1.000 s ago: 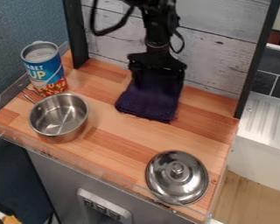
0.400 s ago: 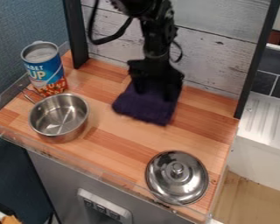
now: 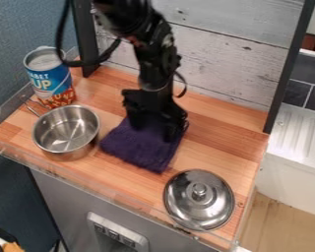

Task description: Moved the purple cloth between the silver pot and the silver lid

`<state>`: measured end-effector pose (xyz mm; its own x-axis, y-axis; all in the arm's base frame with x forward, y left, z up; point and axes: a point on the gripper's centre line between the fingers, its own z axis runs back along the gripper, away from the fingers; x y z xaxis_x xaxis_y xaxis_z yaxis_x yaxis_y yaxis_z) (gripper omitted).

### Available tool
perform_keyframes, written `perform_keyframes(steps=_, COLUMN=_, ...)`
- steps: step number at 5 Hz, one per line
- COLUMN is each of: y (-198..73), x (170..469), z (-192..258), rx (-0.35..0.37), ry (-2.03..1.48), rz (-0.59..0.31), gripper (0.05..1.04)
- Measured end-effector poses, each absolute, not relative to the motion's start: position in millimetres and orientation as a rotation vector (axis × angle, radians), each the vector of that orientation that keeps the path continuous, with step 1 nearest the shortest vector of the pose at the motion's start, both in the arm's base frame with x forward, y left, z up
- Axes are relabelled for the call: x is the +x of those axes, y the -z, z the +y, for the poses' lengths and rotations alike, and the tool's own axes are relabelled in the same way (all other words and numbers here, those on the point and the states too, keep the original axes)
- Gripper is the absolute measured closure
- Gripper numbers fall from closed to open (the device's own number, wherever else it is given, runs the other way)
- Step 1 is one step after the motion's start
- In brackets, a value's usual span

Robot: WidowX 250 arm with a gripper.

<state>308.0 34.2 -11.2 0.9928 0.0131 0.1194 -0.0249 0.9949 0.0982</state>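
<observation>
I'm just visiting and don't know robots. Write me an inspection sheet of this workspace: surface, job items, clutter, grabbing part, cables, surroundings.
Surface: wooden counter; spills, nothing seen
Job items: purple cloth lies between silver pot, uncovered, and silver lid, knob up
Clutter: blue-and-red can upright behind the pot
Grabbing part: black tool at the cloth's rear part
Cables: black cable loops beside the arm
Surroundings: pale plank wall behind; people, nothing seen
</observation>
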Motion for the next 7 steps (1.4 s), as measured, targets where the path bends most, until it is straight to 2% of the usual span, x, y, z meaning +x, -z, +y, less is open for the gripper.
perform_keyframes(steps=2, y=16, x=280, z=49, rx=0.128, ry=0.008, rz=-0.135, gripper=0.085)
perform_keyframes(steps=5, y=12, x=254, z=38, rx=0.058, ry=0.037, rz=-0.076, gripper=0.086)
perform_keyframes(steps=6, y=1, x=247, z=27, rx=0.026, ry=0.070, rz=-0.014, gripper=0.085)
perform_keyframes(steps=7, y=-33, x=261, z=17, rx=0.027, ry=0.099, rz=-0.076, gripper=0.084)
